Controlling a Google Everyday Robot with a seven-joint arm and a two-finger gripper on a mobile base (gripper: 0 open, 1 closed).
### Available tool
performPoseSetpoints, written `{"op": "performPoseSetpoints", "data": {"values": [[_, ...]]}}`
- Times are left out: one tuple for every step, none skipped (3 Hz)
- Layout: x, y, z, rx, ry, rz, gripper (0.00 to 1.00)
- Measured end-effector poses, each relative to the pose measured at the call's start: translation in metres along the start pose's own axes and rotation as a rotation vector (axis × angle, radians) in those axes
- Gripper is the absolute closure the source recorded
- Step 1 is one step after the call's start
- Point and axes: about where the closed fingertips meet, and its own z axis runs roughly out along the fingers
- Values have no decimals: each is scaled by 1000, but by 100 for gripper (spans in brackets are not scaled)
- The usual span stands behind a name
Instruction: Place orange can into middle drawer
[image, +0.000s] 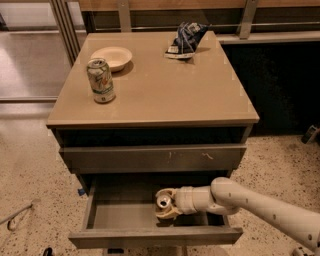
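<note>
The middle drawer (120, 216) is pulled open below the cabinet top, its smooth grey inside showing. My gripper (164, 203) reaches into it from the right, on a white arm. Its pale fingers (168, 214) sit on either side of the orange can (163, 201), shut on it. The can stands upright in the middle of the drawer with its silver top facing up. Most of its orange body is hidden by the fingers. I cannot tell whether the can rests on the drawer floor.
The drawer front above (150, 158), with pale scratches, is closed. On the cabinet top (165, 95) stand a green-and-white can (101, 80), a pale bowl (112, 56) and a crumpled dark bag (185, 39). A metal railing runs behind.
</note>
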Motion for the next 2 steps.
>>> {"op": "performPoseSetpoints", "data": {"values": [[7, -1, 8, -1, -5, 15, 100], [5, -1, 8, -1, -5, 20, 100]]}}
